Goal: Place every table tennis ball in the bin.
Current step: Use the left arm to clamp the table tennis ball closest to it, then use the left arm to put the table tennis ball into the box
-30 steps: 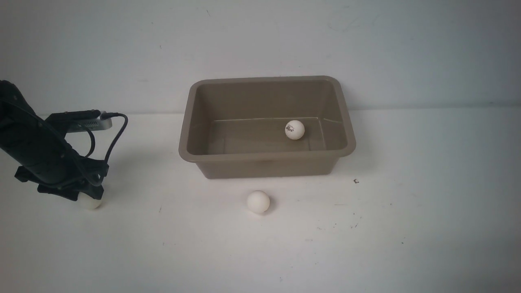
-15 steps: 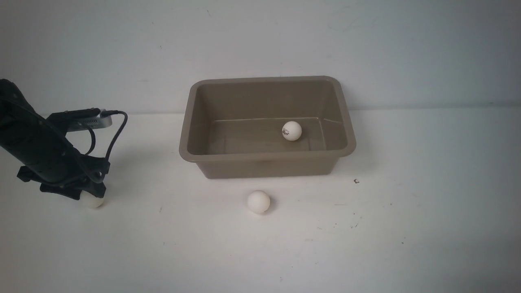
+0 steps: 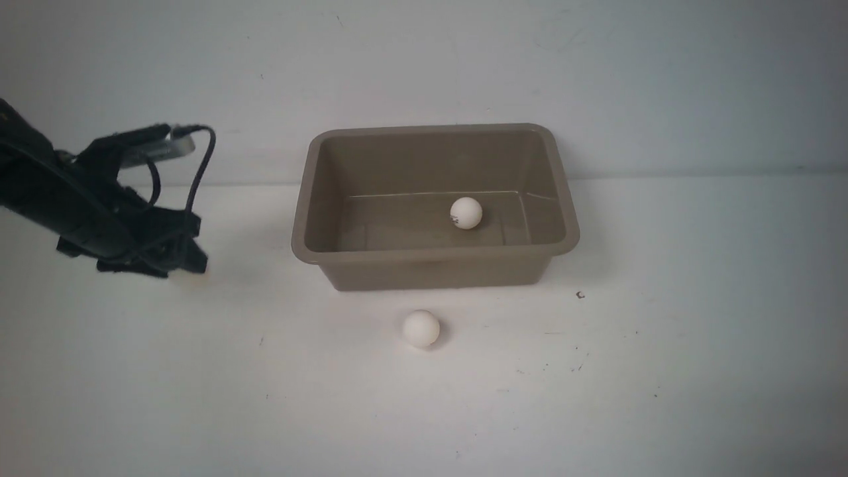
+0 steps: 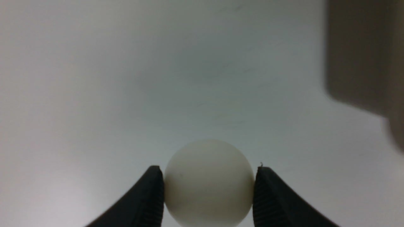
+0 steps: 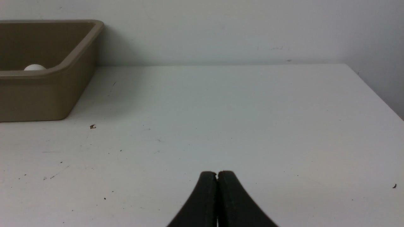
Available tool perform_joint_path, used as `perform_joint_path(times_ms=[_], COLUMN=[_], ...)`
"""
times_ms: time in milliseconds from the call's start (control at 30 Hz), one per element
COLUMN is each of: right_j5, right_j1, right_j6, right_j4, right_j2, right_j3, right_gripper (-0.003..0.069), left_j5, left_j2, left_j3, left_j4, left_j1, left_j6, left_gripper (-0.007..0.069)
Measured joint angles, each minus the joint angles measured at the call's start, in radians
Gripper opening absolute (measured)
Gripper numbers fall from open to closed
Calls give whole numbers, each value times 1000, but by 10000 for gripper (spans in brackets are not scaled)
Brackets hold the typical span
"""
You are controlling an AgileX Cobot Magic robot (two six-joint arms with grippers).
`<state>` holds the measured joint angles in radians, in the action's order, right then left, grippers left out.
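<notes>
The taupe bin stands at the middle back of the white table, with one table tennis ball on its floor. A second ball lies on the table just in front of the bin. My left gripper hangs above the table, left of the bin. In the left wrist view my left gripper is shut on a third ball, with the bin's wall off to one side. My right gripper is shut and empty over bare table, with the bin some way off.
A wall rises right behind the bin. A small brown speck lies to the right of the bin. The table's right edge shows in the right wrist view. A cable loops off the left wrist.
My left gripper has risen off the table with its ball and shifted a little right towards the bin. The ball inside the bin has rolled slightly left.
</notes>
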<state>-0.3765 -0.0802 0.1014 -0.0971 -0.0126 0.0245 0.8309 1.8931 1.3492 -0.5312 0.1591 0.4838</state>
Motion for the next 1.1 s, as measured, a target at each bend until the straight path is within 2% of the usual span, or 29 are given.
perform_joint_path(times_ms=[67,100,200,400,500,633,967,1000,1100], right_j5=[0,0,0,0,0,0,0,0,0], right_j1=[0,0,0,0,0,0,0,0,0], right_j6=[1,1,1,1,1,1,1,1,1], right_j4=[0,0,0,0,0,0,0,0,0], right_j2=[0,0,0,0,0,0,0,0,0], right_j3=[0,0,0,0,0,0,0,0,0], right_gripper=[-15,-15,-15,-15,-15,-15,-15,-15,-15], left_j5=[0,0,0,-40,-51,-50,-44,-44,-2], left_j2=[-7,-9,-9,3,53,147,244,244,244], left_j3=[20,57,113,292,345,366,400,411,444], left_j4=[-12,-15,10,238,298,322,333,333,323], left_j1=[-25,-77,-144,-328,-395,-440,-449,-449,-449], left_j6=[12,14,-8,-200,-241,-251,-237,-232,-232], left_gripper=[327,327,327,327,327,327,334,384,469])
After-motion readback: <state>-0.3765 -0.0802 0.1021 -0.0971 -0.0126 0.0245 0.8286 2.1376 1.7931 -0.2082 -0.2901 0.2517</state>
